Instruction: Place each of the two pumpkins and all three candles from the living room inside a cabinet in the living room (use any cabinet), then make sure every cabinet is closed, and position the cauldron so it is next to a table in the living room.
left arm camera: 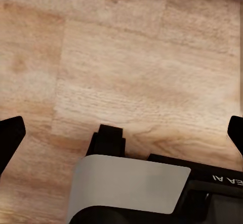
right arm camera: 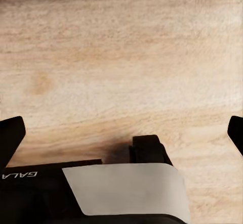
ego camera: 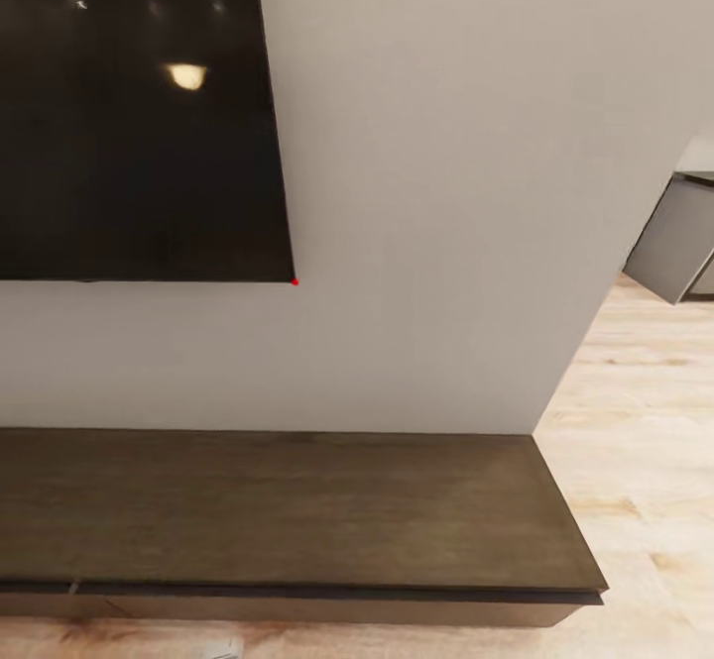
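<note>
Head view: the cabinet (ego camera: pixel 288 505) is seen shut against a wall (ego camera: pixel 446 193), under a dark screen (ego camera: pixel 129 114). Left gripper (left arm camera: pixel 121 133) and right gripper (right arm camera: pixel 121 133) are spread wide, empty, over wooden floor (left arm camera: pixel 126 57).

Cabinet (ego camera: pixel 297 510): dark-brown wood, matt, fine straight grain on top. TV screen (ego camera: pixel 139 114) above the cabinet: black, glossy, mirrors ceiling lights. Wall (ego camera: pixel 436 193) behind the cabinet: pale grey, smooth, matt. Floor (ego camera: pixel 645 441) beside the cabinet: light wood planks, visible grain, faint sheen. Left gripper (left arm camera: pixel 121 133) fingers (left arm camera: pixel 10 135): black, matt, plastic-looking. Right gripper (right arm camera: pixel 121 133) fingers (right arm camera: pixel 11 133): same black matt finish. Robot base (left arm camera: pixel 131 186) in the wrist views: smooth pale-grey panel on black housing.
</note>
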Controlling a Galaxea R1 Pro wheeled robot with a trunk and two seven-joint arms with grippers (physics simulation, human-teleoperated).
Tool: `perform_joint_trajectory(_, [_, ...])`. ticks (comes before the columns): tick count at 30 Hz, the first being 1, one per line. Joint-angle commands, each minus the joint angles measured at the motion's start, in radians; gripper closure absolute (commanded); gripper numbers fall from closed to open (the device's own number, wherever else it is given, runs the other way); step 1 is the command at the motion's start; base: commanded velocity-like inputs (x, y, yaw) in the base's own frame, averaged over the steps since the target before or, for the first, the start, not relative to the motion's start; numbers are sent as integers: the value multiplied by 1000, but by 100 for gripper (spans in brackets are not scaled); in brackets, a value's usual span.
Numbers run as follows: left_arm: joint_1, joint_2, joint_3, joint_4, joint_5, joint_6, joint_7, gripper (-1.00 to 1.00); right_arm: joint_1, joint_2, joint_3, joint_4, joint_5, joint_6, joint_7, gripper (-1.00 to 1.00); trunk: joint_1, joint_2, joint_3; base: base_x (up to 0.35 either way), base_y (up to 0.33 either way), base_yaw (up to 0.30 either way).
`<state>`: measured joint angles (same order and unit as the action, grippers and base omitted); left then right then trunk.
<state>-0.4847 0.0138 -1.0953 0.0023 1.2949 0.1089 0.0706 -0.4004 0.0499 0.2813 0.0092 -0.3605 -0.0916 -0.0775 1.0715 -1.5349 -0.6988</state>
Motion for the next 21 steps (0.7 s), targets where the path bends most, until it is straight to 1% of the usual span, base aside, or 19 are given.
perform_joint_trajectory(1, [0, 0, 0, 0, 0, 0, 0, -100, 0, 0, 0, 0, 0, -1, 2, -100, 0, 0, 0, 328, 0, 14])
perform_joint_trajectory(6, [0, -1, 0, 0, 0, 0, 0, -100, 0, 0, 1, 0, 1, -3, 7, -100, 0, 0, 0, 298, 0, 5])
perform_joint_trajectory(10, [0, -1, 0, -1, 0, 0, 0, -100, 0, -2, 1, 0, 1, -1, 6, -100, 0, 0, 0, 51, 0, 0])
perform_joint_trajectory(16, [0, 0, 0, -1, 0, 0, 0, -100, 0, 0, 1, 0, 0, 1, 3, -100, 0, 0, 0, -31, 0, 0])
perform_joint_trajectory(21, [0, -1, 0, -1, 0, 0, 0, -100, 0, 1, 1, 0, 0, 1, 2, -100, 0, 0, 0, -243, -27, 0])
